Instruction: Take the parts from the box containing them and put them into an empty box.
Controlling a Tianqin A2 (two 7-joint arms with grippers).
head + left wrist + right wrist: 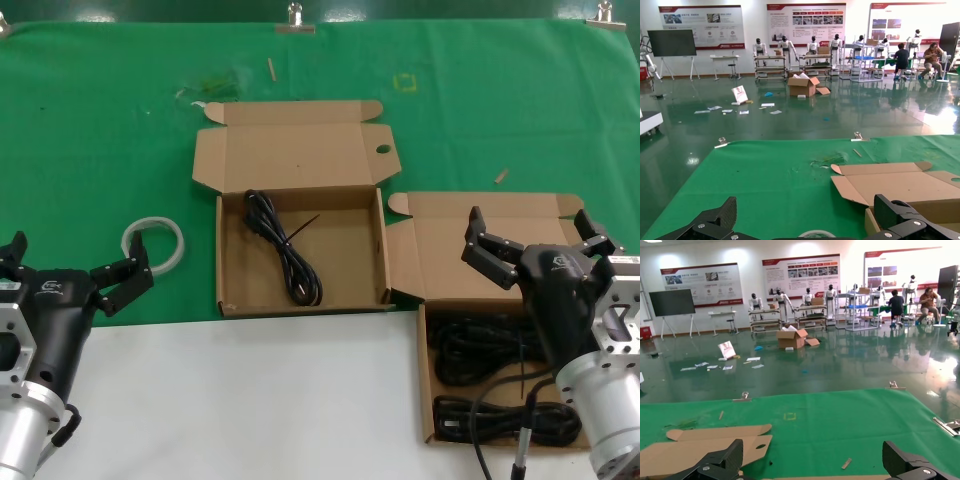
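Note:
The right box (424, 385) stands open and holds several black cable bundles (478, 352). My right gripper (540, 240) hovers over its raised lid (440, 250), open and empty. The centre box (222, 255) stands open with one black cable (285, 250) lying in it. Its lid (300, 155) has a round hole and also shows in the right wrist view (695, 452) and the left wrist view (900, 182). My left gripper (70, 262) is open and empty at the left, beside the white ring (153, 243). Both grippers show open in their wrist views (807, 212) (815, 455).
The green mat (100, 150) covers the far half of the table and a white surface (250, 400) the near half. Small wooden scraps (501, 176) lie on the mat. Metal clips (295, 15) hold the mat's far edge.

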